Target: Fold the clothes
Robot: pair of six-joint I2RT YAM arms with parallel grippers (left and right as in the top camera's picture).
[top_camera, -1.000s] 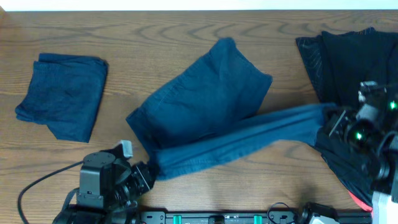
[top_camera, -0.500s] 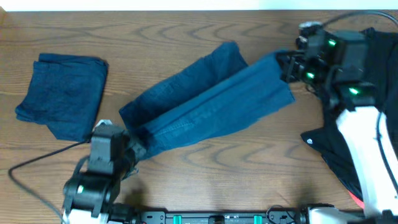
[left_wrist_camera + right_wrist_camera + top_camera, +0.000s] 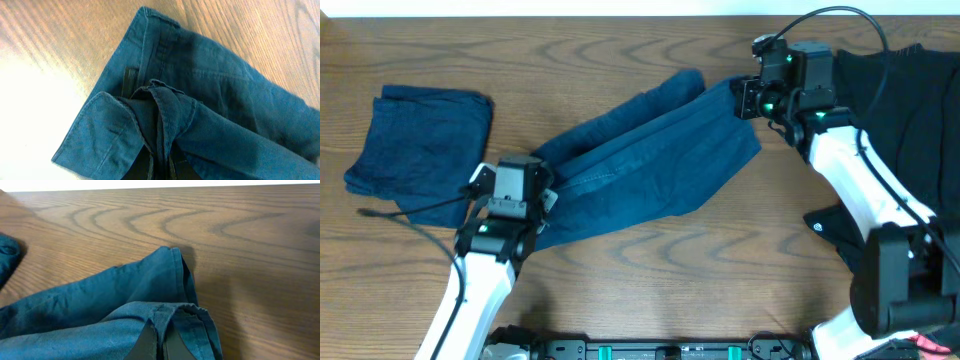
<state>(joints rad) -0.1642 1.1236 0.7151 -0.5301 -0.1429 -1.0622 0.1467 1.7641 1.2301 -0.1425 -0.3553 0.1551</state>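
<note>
The pants (image 3: 650, 160) lay across the middle of the table (image 3: 670, 280), doubled lengthwise into a long blue band that ran from lower left to upper right of the overhead frame. The left gripper (image 3: 544, 193) was closed on the band's lower-left end; in the left wrist view its fingers (image 3: 145, 167) pinched a bunched fold of waistband at the bottom centre, with the rest of the waistband spread flat on the wood above. The right gripper (image 3: 744, 97) was closed on the upper-right end, and in the right wrist view its fingers (image 3: 148, 341) clamped a rolled hem at the bottom edge. A folded blue cloth (image 3: 420, 150) sat at the upper left, well apart. A black garment (image 3: 910, 110) lay at the right edge.
</note>
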